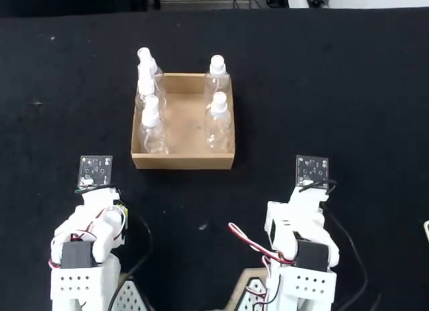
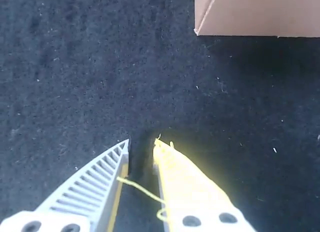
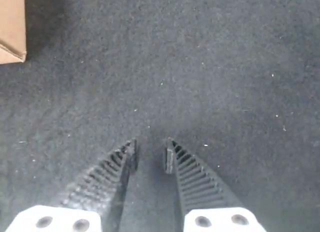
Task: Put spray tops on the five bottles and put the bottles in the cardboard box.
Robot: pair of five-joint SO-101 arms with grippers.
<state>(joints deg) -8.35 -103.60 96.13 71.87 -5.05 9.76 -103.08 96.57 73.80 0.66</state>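
Note:
The cardboard box point(image 1: 182, 160) stands on the black cloth at mid-table. Five clear bottles with white spray tops stand upright in it: three along its left wall point(image 1: 145, 59) point(image 1: 145, 88) point(image 1: 153, 127), two along its right wall point(image 1: 216, 73) point(image 1: 219, 116). Both arms are folded back at the near edge, well short of the box. My left gripper point(image 2: 142, 144) hangs just above the cloth, its fingers drawn together with nothing between them; a box corner point(image 2: 260, 14) lies ahead. My right gripper point(image 3: 150, 147) is likewise shut and empty, with a box corner point(image 3: 11, 27) off to one side.
The left arm's base point(image 1: 80, 277) and the right arm's base point(image 1: 301, 277) sit at the near edge with cables trailing beside them. Black cloth point(image 1: 335, 90) stretches around the box on all sides.

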